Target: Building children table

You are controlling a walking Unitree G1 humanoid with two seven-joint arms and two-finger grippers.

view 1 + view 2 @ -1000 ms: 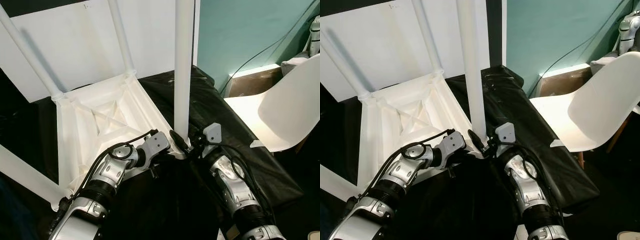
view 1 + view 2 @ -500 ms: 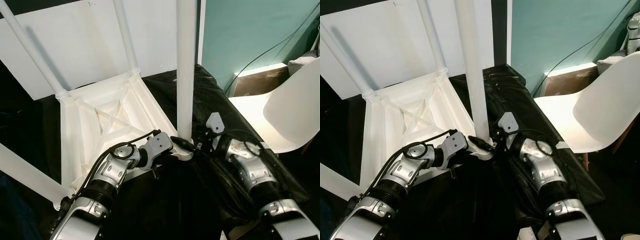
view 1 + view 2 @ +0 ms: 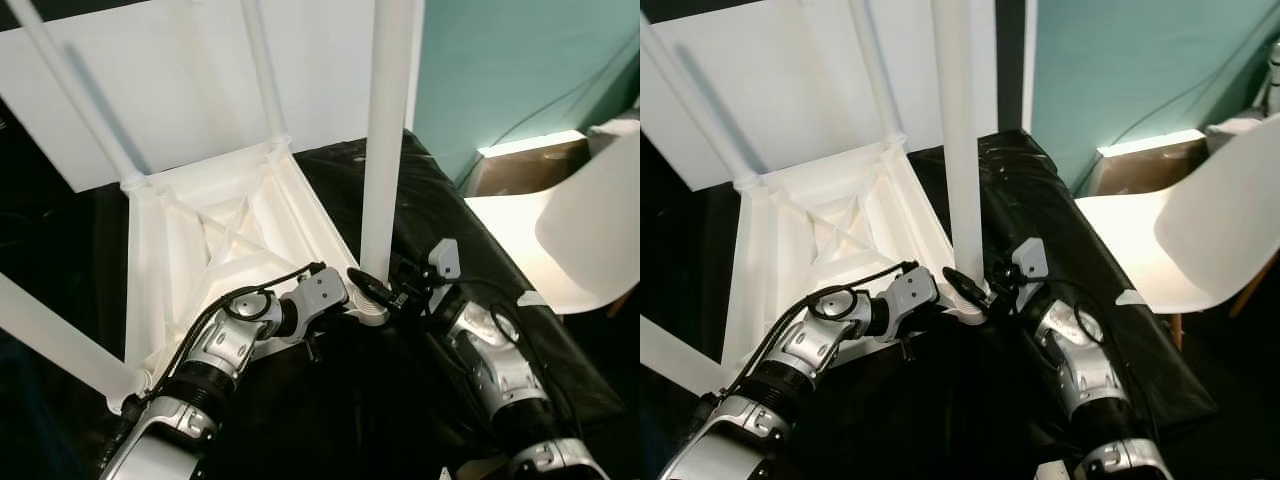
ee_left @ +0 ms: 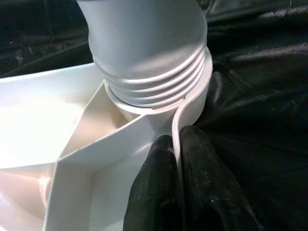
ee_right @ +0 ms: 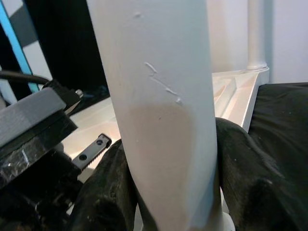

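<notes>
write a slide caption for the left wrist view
Left gripper pinches the upturned table frame's rim beside the corner socket where a white leg's threaded end sits.

No text, label, brand or number can be read in any view. The white table frame (image 3: 215,235) and its leg (image 3: 385,140) are plain. The chair (image 3: 1200,230) bears no marking.

left arm: enters from 7 o'clock, forearm angled toward 2 o'clock
left gripper (image 4: 179,159): fingers pinched together on a thin edge
right arm: enters from 5 o'clock, reaching toward 11 o'clock
right gripper (image 5: 168,187): fingers clamped on both sides of a post
</notes>
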